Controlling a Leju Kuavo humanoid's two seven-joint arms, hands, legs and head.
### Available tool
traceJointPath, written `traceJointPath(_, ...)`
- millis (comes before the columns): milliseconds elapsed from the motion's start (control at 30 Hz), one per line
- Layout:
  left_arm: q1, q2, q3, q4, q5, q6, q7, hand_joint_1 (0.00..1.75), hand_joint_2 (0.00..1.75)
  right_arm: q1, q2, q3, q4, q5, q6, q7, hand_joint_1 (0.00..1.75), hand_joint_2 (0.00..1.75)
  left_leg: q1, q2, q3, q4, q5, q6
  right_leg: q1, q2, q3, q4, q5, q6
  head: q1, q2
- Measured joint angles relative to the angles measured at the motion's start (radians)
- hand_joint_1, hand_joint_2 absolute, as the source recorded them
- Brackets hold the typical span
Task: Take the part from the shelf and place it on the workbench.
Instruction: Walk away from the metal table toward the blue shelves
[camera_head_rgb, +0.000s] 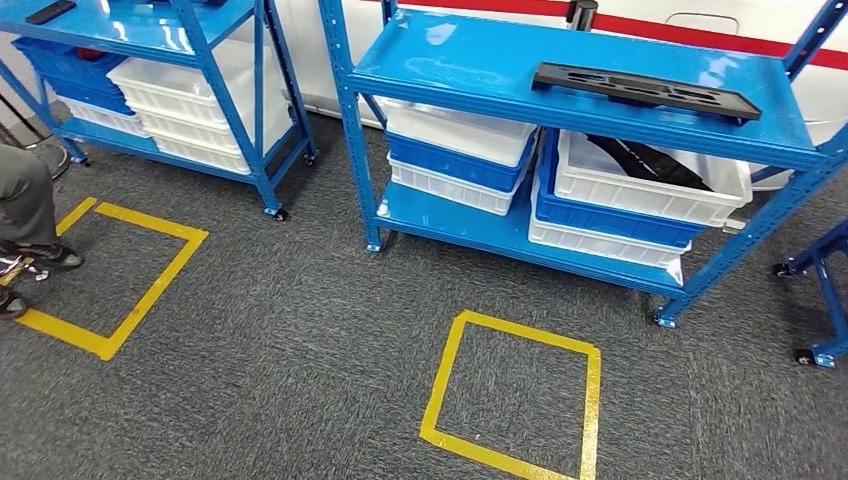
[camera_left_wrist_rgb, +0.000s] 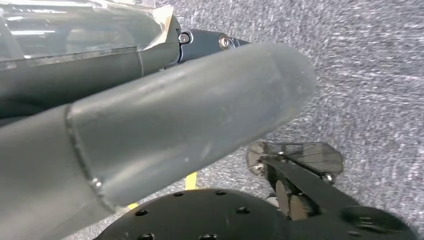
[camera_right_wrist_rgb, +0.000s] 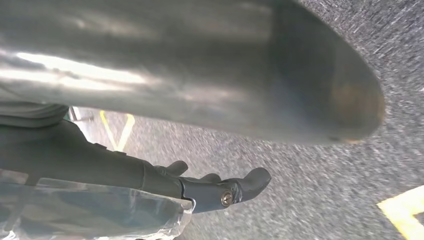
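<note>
Two hands, left hand (camera_left_wrist_rgb: 190, 120) & right hand (camera_right_wrist_rgb: 210, 130), hang over carpet (camera_head_rgb: 300, 340), fingers apart, holding nothing; black part (camera_head_rgb: 645, 90) lies flat atop blue shelf (camera_head_rgb: 470, 60).

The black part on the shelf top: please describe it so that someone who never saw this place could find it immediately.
Find the blue shelf nearest the middle of the head view, behind the yellow taped square on the carpet. On its top board, toward the right end, lies the black part, long and flat. It lies bare on the board, whereas the other dark piece below sits inside a white bin.
</note>
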Motion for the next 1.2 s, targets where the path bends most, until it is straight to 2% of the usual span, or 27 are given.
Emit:
traceJointPath(33,0.000,0.002,0.000,0.000,0.000,0.000,0.000,0.00,0.00,-0.001,0.001,0.000,0.000,0.000,0.000,0.000,0.00,0.00,-0.001,-0.024,0.033,-0.076,0.035,0.007,0.003,0.012,0.000,0.002,0.000,0.001,0.000,0.000)
traceJointPath(67,0.000,0.003,0.000,0.000,0.000,0.000,-0.001,0.00,0.00,-0.002,0.003,0.000,0.000,0.001,0.000,0.000,0.00,0.00,-0.001,-0.042,0.058,-0.134,0.058,0.013,0.005,0.024,-0.001,0.003,0.000,0.003,0.000,0.000)
traceJointPath(133,-0.001,0.006,0.000,0.000,-0.001,0.000,-0.002,0.00,0.00,-0.003,0.005,0.000,0.000,0.001,0.000,0.000,0.00,0.00,-0.007,-0.064,0.083,-0.196,0.076,0.025,0.008,0.047,-0.010,0.004,0.002,0.012,0.001,0.000)
traceJointPath(167,-0.002,0.006,0.000,0.000,-0.002,0.000,-0.003,0.00,0.00,-0.002,0.005,0.000,0.000,0.001,0.000,0.000,0.00,0.00,-0.008,-0.051,0.083,-0.198,0.078,0.029,0.009,0.058,-0.017,0.002,0.004,0.020,0.001,0.000)
traceJointPath(200,-0.003,0.005,0.000,0.000,-0.002,0.000,-0.004,0.00,0.00,-0.001,0.003,-0.001,0.000,0.001,-0.001,0.000,0.00,0.00,-0.009,-0.039,0.084,-0.204,0.083,0.035,0.008,0.059,-0.023,0.006,0.005,0.026,0.001,0.000)
traceJointPath(233,-0.004,0.004,0.000,0.000,-0.002,0.000,-0.005,0.00,0.00,0.000,0.002,-0.001,0.000,0.001,-0.001,0.000,0.00,0.00,-0.007,-0.027,0.086,-0.212,0.089,0.041,0.009,0.047,-0.033,0.020,-0.002,0.029,0.002,0.000)
traceJointPath(267,-0.004,0.003,0.000,0.000,-0.002,0.000,-0.005,0.00,0.00,0.000,0.001,-0.002,0.000,0.001,-0.001,0.000,0.00,0.00,-0.005,-0.014,0.088,-0.220,0.095,0.046,0.011,0.024,-0.052,0.052,-0.021,0.029,0.005,0.000)
traceJointPath(333,-0.003,0.002,0.000,0.000,-0.002,0.000,-0.006,0.00,0.00,-0.003,0.001,-0.002,0.000,0.001,-0.002,0.000,0.00,0.00,-0.004,0.014,0.087,-0.226,0.100,0.052,0.010,-0.031,-0.112,0.171,-0.083,0.024,0.011,0.000)
traceJointPath(367,-0.002,0.002,0.000,0.000,-0.002,0.000,-0.005,0.00,0.00,-0.004,0.001,-0.003,0.000,0.001,-0.002,0.000,0.00,0.00,-0.005,0.029,0.085,-0.226,0.100,0.052,0.007,-0.045,-0.144,0.237,-0.111,0.026,0.013,0.000)
traceJointPath(400,-0.001,0.001,0.000,0.000,-0.002,0.000,-0.005,0.00,0.00,-0.004,0.001,-0.004,0.000,0.003,-0.002,0.000,0.00,0.00,-0.005,0.040,0.084,-0.225,0.099,0.051,0.003,-0.051,-0.163,0.280,-0.126,0.031,0.013,0.000)
traceJointPath(433,0.000,0.001,0.001,0.000,-0.002,0.000,-0.005,0.00,0.00,-0.003,0.000,-0.004,0.000,0.006,-0.002,0.000,0.00,0.00,-0.005,0.050,0.083,-0.225,0.099,0.050,-0.002,-0.055,-0.162,0.286,-0.125,0.041,0.013,0.000)
traceJointPath(467,-0.001,0.001,0.001,0.000,-0.002,0.000,-0.005,0.00,0.00,-0.001,-0.001,-0.005,0.000,0.011,-0.002,0.001,0.00,0.00,-0.003,0.056,0.083,-0.223,0.097,0.047,-0.007,-0.058,-0.139,0.250,-0.109,0.053,0.013,0.000)
traceJointPath(533,-0.001,0.000,0.001,0.000,-0.002,0.000,-0.008,0.00,0.00,0.001,-0.003,-0.005,0.000,0.020,-0.001,0.003,0.00,0.00,0.001,0.064,0.083,-0.215,0.092,0.037,-0.018,-0.072,-0.055,0.108,-0.059,0.073,0.013,0.000)
traceJointPath(567,-0.002,0.000,0.001,0.000,-0.001,-0.001,-0.011,0.00,0.00,0.000,-0.003,-0.005,0.000,0.022,0.000,0.003,0.00,0.00,0.001,0.067,0.083,-0.210,0.088,0.029,-0.019,-0.079,-0.022,0.050,-0.039,0.076,0.014,0.000)
traceJointPath(600,-0.002,0.000,0.002,-0.001,-0.001,-0.001,-0.017,0.00,0.00,-0.001,-0.002,-0.005,0.000,0.024,0.002,0.003,0.00,0.00,0.000,0.068,0.084,-0.204,0.082,0.022,-0.021,-0.084,-0.002,0.016,-0.027,0.072,0.014,0.000)
traceJointPath(633,-0.002,0.001,0.003,-0.001,0.000,0.000,-0.025,0.00,0.00,-0.002,-0.001,-0.005,0.000,0.025,0.004,0.003,0.00,0.00,-0.001,0.068,0.084,-0.201,0.077,0.022,-0.021,-0.087,0.002,0.009,-0.022,0.065,0.013,0.000)
traceJointPath(700,-0.003,0.002,0.006,-0.001,0.002,0.005,-0.039,0.00,0.00,-0.003,0.000,-0.005,0.000,0.026,0.006,0.003,0.00,0.00,-0.001,0.067,0.084,-0.198,0.078,0.041,-0.023,-0.086,0.005,0.007,-0.017,0.057,0.008,0.000)
traceJointPath(733,-0.003,0.002,0.009,-0.001,0.002,0.008,-0.045,0.00,0.00,-0.003,0.000,-0.005,0.000,0.027,0.006,0.003,0.00,0.00,-0.001,0.066,0.083,-0.198,0.081,0.053,-0.020,-0.086,0.004,0.007,-0.016,0.056,0.007,0.000)
traceJointPath(767,-0.003,0.002,0.011,-0.001,0.003,0.011,-0.051,0.00,0.00,-0.003,0.000,-0.005,0.000,0.029,0.006,0.003,0.00,0.00,0.000,0.065,0.084,-0.200,0.084,0.060,-0.018,-0.085,0.004,0.007,-0.015,0.055,0.005,0.000)
traceJointPath(933,-0.003,0.002,0.018,-0.001,0.009,0.023,-0.081,0.00,0.00,-0.004,0.001,-0.005,0.000,0.037,0.006,0.003,0.00,0.00,0.003,0.064,0.087,-0.206,0.083,0.050,-0.015,-0.085,0.003,0.007,-0.016,0.048,0.003,0.000)
traceJointPath(1067,-0.003,0.004,0.025,-0.001,0.012,0.033,-0.092,0.00,0.00,-0.005,0.004,-0.005,0.000,0.040,0.006,0.003,0.00,0.00,0.002,0.065,0.084,-0.204,0.078,0.044,-0.017,-0.085,0.003,0.006,-0.015,0.048,0.002,0.000)
traceJointPath(1100,-0.003,0.004,0.027,-0.001,0.013,0.038,-0.093,0.00,0.00,-0.005,0.006,-0.005,0.000,0.041,0.006,0.003,0.00,0.00,0.001,0.065,0.084,-0.204,0.077,0.043,-0.017,-0.086,0.004,0.004,-0.014,0.050,0.002,0.000)
traceJointPath(1200,-0.003,0.003,0.031,-0.001,0.013,0.053,-0.096,0.00,0.00,-0.005,0.007,-0.005,0.000,0.043,0.006,0.003,0.00,0.00,0.002,0.060,0.085,-0.221,0.077,0.046,-0.013,-0.086,0.005,0.019,0.001,0.066,0.002,0.000)
